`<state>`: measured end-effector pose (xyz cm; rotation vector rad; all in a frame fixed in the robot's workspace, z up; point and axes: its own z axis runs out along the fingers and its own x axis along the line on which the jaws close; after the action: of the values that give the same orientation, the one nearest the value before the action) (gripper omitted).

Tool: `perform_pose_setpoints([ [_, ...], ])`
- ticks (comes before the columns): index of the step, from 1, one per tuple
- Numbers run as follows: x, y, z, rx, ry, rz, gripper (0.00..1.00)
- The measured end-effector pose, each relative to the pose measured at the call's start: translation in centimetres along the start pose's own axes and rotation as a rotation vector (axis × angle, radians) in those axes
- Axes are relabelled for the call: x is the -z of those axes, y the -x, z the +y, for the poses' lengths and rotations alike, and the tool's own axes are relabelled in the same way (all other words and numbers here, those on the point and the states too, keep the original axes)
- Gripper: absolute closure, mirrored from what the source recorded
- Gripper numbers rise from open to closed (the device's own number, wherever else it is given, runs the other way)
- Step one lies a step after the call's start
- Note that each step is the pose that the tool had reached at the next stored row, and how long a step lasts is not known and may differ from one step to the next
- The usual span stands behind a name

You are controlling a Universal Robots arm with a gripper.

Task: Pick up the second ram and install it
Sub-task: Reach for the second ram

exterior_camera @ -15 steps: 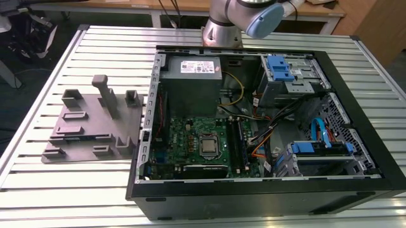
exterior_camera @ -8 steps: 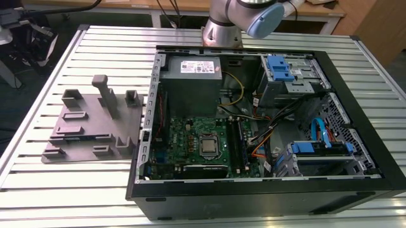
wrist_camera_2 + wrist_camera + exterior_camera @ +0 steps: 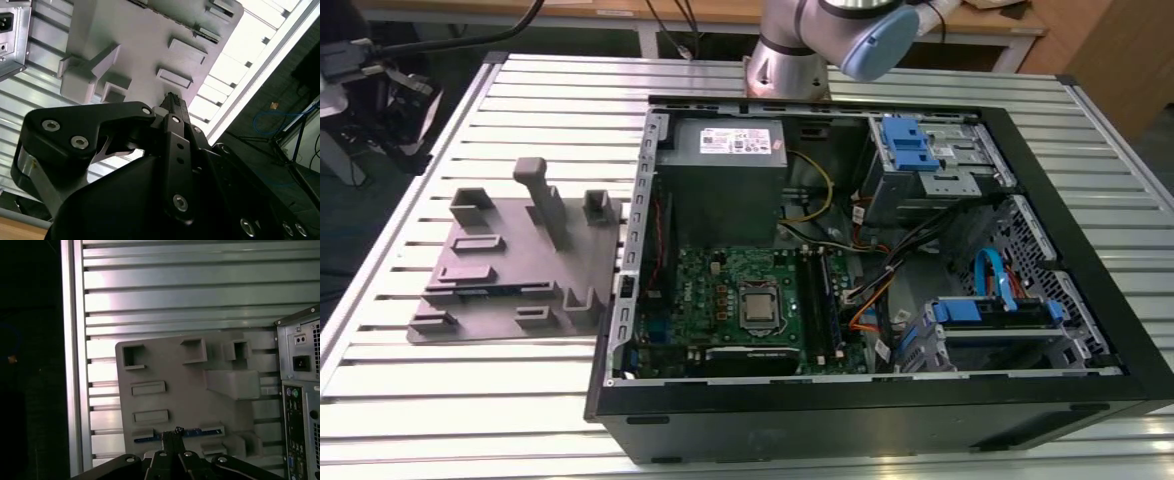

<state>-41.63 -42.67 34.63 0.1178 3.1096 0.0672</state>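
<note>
On a slatted metal counter (image 3: 480, 400) an open computer case (image 3: 854, 430) is laid flat, board upward for access, with a grey fixture plate (image 3: 507, 255) set at the exterior view's left. The second ram (image 3: 202, 431) is seated on edge in a slot of that plate, apparently so it can be gripped from above. In the first wrist view the pincer (image 3: 172, 434), tips pressed together and empty, is high up and off to one side of it.
</note>
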Motion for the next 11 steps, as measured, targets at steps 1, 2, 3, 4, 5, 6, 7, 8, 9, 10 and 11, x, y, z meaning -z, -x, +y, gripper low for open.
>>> perform_pose_setpoints([
  [1, -0.10, 0.01, -0.11, 0.000, -0.0001, 0.0000, 0.90],
  [2, -0.22, 0.01, -0.23, 0.000, -0.0001, 0.0000, 0.90],
  [3, -0.33, 0.02, -0.33, 0.000, -0.0002, -0.0001, 0.90],
  [4, -0.43, 0.02, -0.43, 0.000, -0.0002, -0.0001, 0.90],
  [5, -0.53, 0.02, -0.53, 0.000, -0.0004, 0.0001, 0.90],
  [6, -0.63, 0.03, -0.63, 0.000, -0.0004, 0.0001, 0.90],
  [7, -0.74, 0.03, -0.72, 0.000, -0.0004, 0.0000, 0.90],
  [8, -0.85, 0.03, -0.81, 0.000, -0.0004, -0.0001, 0.90],
  [9, -0.95, 0.04, -0.90, 0.000, -0.0005, -0.0001, 0.90],
  [10, -1.04, 0.04, -0.98, 0.000, -0.0005, 0.0000, 0.90],
  [11, -1.14, 0.04, -1.06, 0.000, -0.0006, 0.0001, 0.90],
])
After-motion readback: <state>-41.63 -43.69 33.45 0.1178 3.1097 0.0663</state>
